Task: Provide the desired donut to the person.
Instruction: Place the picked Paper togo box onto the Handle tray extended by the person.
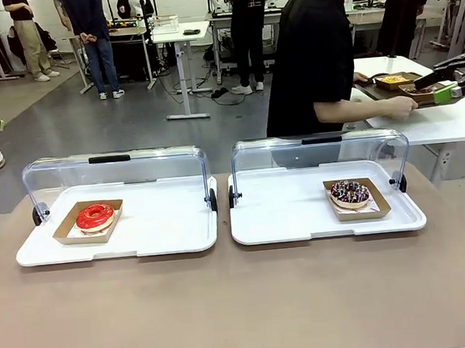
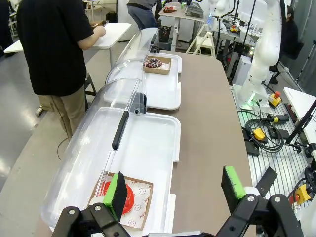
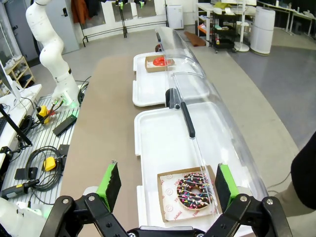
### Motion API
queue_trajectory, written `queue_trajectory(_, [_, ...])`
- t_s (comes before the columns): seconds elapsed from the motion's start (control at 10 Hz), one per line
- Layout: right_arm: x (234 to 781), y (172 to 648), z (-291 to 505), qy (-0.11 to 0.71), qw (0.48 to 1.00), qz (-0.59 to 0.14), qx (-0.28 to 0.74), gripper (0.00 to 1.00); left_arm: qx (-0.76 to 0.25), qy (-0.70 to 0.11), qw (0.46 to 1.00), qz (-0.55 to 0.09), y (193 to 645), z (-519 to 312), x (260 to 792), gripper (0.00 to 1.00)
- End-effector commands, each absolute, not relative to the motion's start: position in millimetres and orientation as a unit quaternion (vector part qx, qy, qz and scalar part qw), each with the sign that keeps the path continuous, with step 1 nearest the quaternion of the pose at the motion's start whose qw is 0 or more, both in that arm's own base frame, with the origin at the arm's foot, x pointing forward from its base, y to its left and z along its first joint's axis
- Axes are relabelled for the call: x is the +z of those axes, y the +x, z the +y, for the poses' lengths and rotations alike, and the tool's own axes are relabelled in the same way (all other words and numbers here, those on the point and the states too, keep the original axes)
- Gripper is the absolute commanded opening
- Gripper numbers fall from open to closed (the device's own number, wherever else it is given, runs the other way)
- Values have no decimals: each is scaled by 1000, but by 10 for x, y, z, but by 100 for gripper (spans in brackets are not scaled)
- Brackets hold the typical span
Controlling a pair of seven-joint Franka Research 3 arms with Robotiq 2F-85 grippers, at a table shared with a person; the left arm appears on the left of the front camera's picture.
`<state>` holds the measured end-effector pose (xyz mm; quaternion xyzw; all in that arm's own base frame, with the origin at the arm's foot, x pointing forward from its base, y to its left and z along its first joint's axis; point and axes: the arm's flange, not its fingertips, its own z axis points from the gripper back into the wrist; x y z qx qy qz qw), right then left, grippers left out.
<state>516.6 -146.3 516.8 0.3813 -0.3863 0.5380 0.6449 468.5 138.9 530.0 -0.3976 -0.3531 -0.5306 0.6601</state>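
Here, I hold both sets of jaws spread wide and empty. The left gripper (image 2: 175,190) hovers above the red-glazed ring donut (image 2: 122,194) on its brown cardboard square, inside the left white plastic tray (image 2: 165,148) with its clear domed lid (image 2: 98,143) swung back. The right gripper (image 3: 168,183) hangs likewise over the chocolate sprinkled donut (image 3: 195,189) in the right white tray (image 3: 158,148). Lids stand open, presumably for access. The person in a black shirt (image 1: 316,57) faces a side table, so which donut is wanted I cannot judge.
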Motion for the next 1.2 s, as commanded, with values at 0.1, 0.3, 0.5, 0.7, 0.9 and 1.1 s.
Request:
queue_trajectory(0.1, [5178, 5170, -1448, 381, 647, -386, 536, 100, -530, -398, 660, -354, 4681, 1396, 5302, 100])
queue_trajectory(0.3, [5178, 5170, -1448, 381, 647, -386, 536, 100, -530, -398, 660, -354, 4681, 1396, 5302, 100])
queue_trajectory(0.5, [5178, 5170, -1448, 381, 647, -386, 536, 100, -530, -398, 660, -354, 4681, 1396, 5302, 100])
queue_trajectory(0.7, [5178, 5170, -1448, 381, 647, -386, 536, 100, -530, -398, 660, -354, 4681, 1396, 5302, 100])
queue_trajectory(0.9, [5178, 5170, -1448, 381, 647, -386, 536, 100, -530, -398, 660, -354, 4681, 1396, 5302, 100])
queue_trajectory(1.1, [5178, 5170, -1448, 381, 647, -386, 536, 100, -530, -398, 660, -354, 4681, 1396, 5302, 100])
